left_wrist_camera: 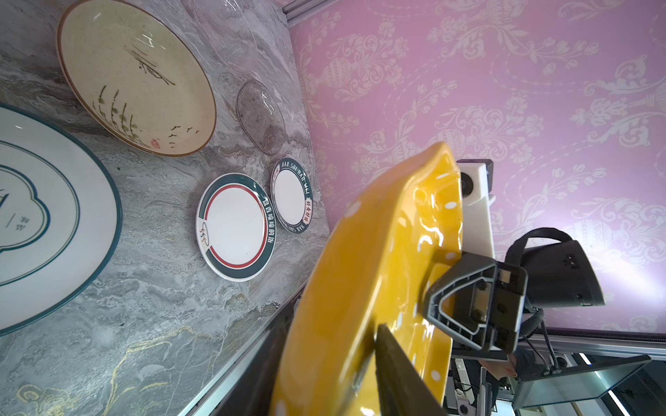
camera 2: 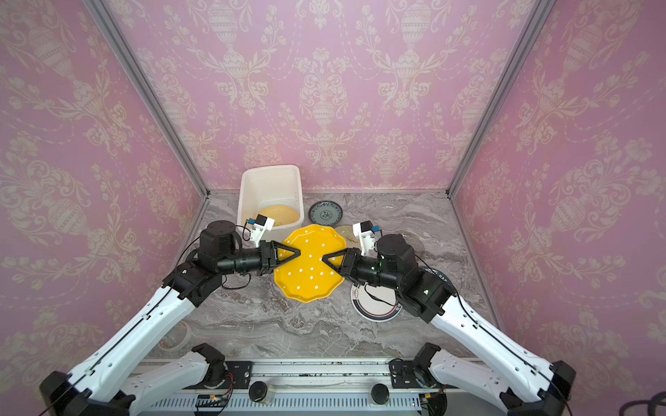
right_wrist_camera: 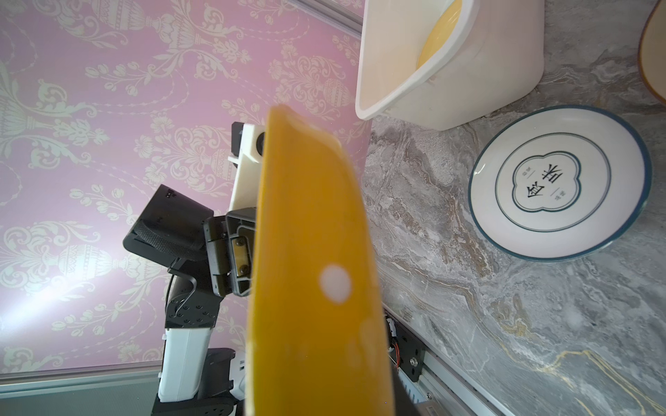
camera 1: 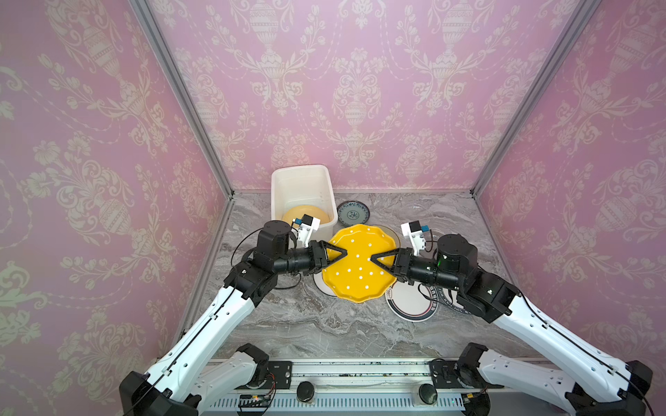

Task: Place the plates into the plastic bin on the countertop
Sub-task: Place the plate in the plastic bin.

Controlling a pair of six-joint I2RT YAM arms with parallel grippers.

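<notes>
The right claw (camera 1: 373,257) is pinching the right edge of the yellow spotted plate (camera 1: 356,266). The left wrist view shows one finger lying on the plate's top face.

The left claw (camera 1: 344,254) sits over the opposite edge of the same plate. In both top views its tip faces the right claw's tip across the middle of the plate. I cannot tell whether its fingers are pressing the plate.

The yellow spotted plate hangs between the two claws, clear of the worktop (camera 1: 324,324).

The bin (camera 1: 281,201) stands upright at the back of the worktop, just beyond the left claw. A pale yellow plate (camera 1: 306,213) lies inside it.

Other plates on the worktop:
- A small teal plate (camera 1: 353,212) lies beside the bin, beyond both claws.
- A blue-rimmed white plate (right_wrist_camera: 558,183) lies flat below the left claw. In the top views the yellow spotted plate covers most of it.
- A red-ringed plate (camera 1: 411,306) lies under the right claw's wrist, with a second dark-rimmed plate (left_wrist_camera: 292,196) just beside it.
- A cream plate (left_wrist_camera: 133,75) and a glass plate (left_wrist_camera: 261,115) lie beyond the right claw.
</notes>
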